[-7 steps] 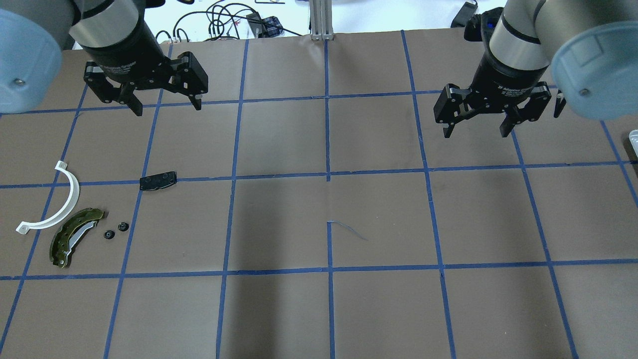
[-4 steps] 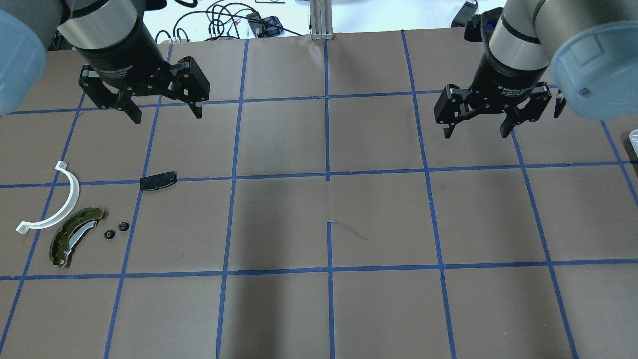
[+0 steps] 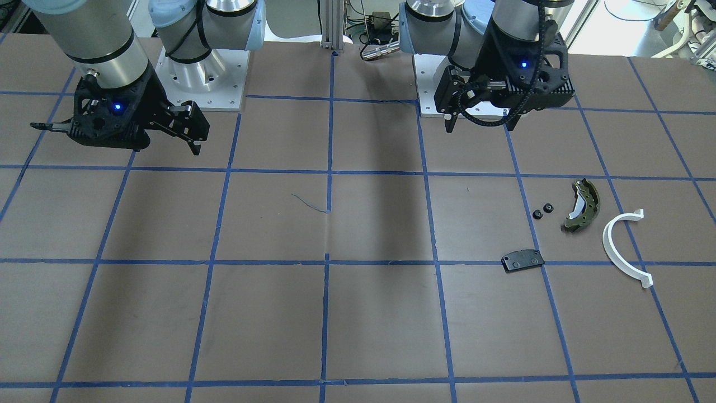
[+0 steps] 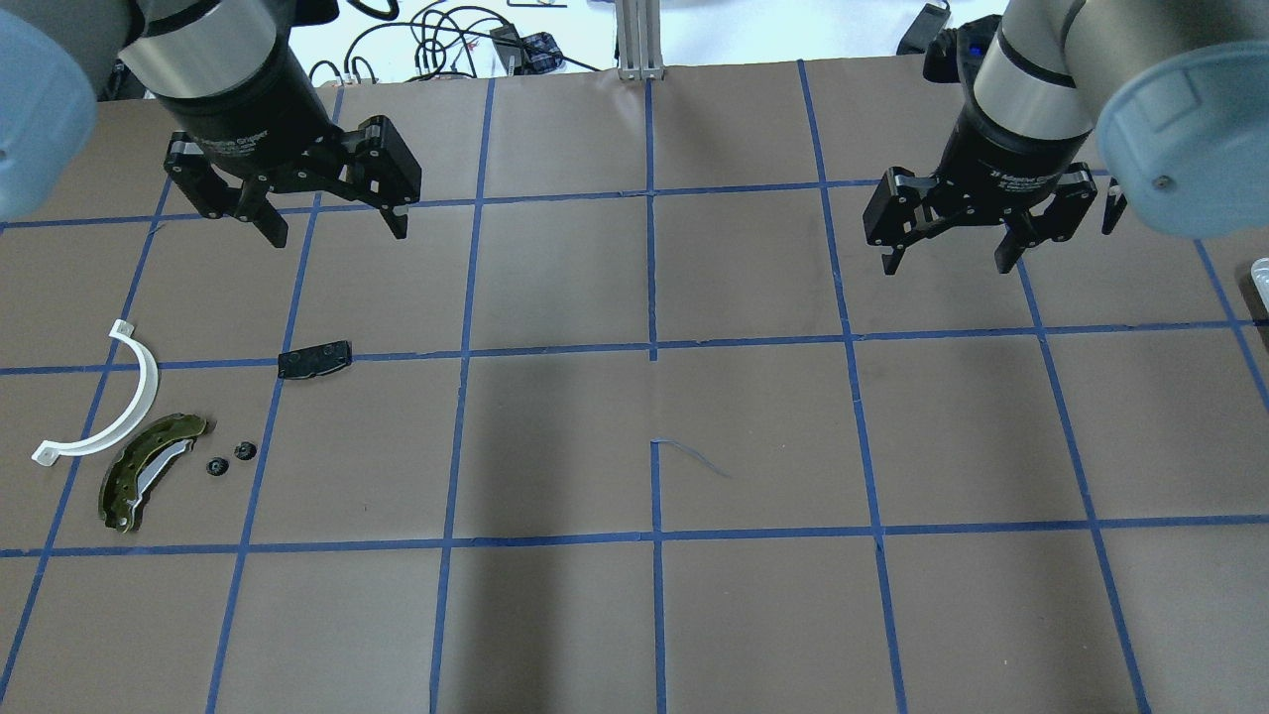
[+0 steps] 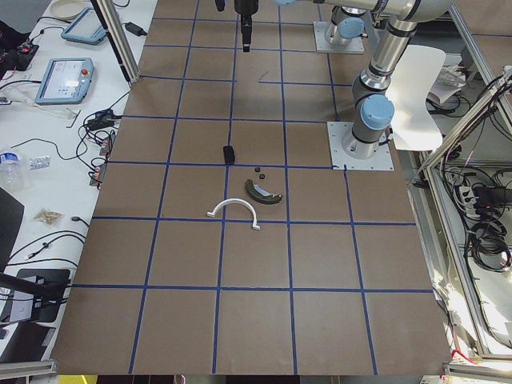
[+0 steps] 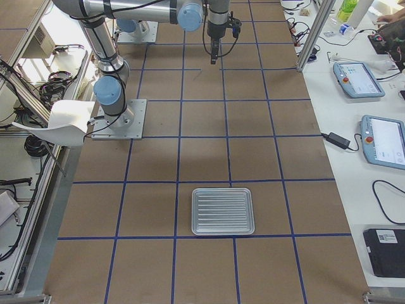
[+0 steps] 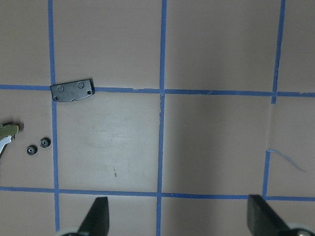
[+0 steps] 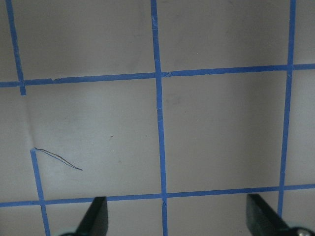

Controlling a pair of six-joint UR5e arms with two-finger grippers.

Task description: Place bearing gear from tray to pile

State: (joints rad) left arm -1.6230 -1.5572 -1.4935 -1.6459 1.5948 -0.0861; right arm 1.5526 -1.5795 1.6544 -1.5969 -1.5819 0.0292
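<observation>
The left arm [image 4: 213, 59] enters the overhead view at the upper left with its wrist turned downward. The left gripper [image 4: 337, 234] hangs in the air, its two black fingers [image 7: 98, 219] spread wide with nothing between them. The right arm [image 4: 1031, 84] comes in at the upper right in much the same pose, wrist pointing down, and the right gripper [image 4: 947, 266] is likewise spread wide and gripping nothing.
</observation>
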